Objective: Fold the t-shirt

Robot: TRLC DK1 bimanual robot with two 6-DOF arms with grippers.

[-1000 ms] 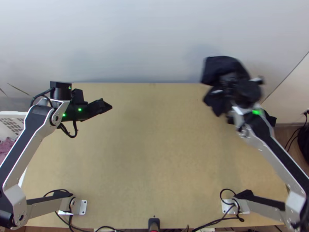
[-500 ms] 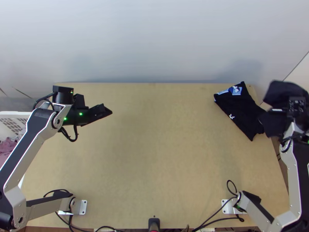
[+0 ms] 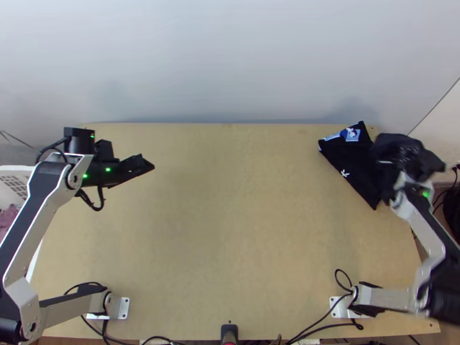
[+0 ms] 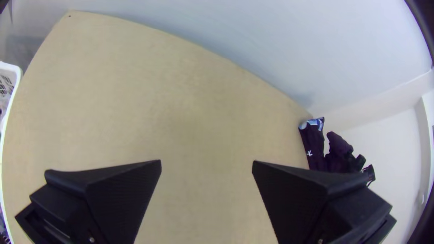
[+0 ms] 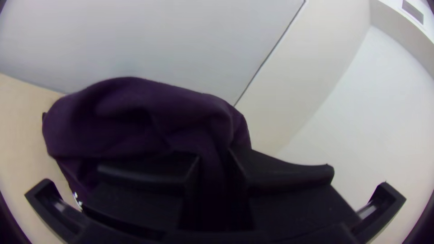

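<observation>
At the table's far right corner lies the black t-shirt (image 3: 351,167), with light blue and white prints, its printed part flat and its right part bunched. My right gripper (image 3: 392,154) is over that bunched part; in the right wrist view the right gripper (image 5: 214,156) is shut on dark folds of the t-shirt (image 5: 140,117), which hide the fingertips' grip. My left gripper (image 3: 150,165) hangs above the table's left side, far from the cloth. The left wrist view shows the left gripper (image 4: 207,163) open, its fingers wide apart, with the t-shirt (image 4: 313,144) far off.
The light wooden table (image 3: 230,218) has a pale wall (image 3: 230,63) along its far edge. A white basket (image 3: 16,172) with cloth inside stands beyond the table's left edge. Black cables (image 3: 322,319) run along the near edge by the arm bases.
The right gripper swung right with the bunched cloth, then came back left over the table corner. The shirt's printed part came to lie on the table. The left gripper shifted slightly left.
</observation>
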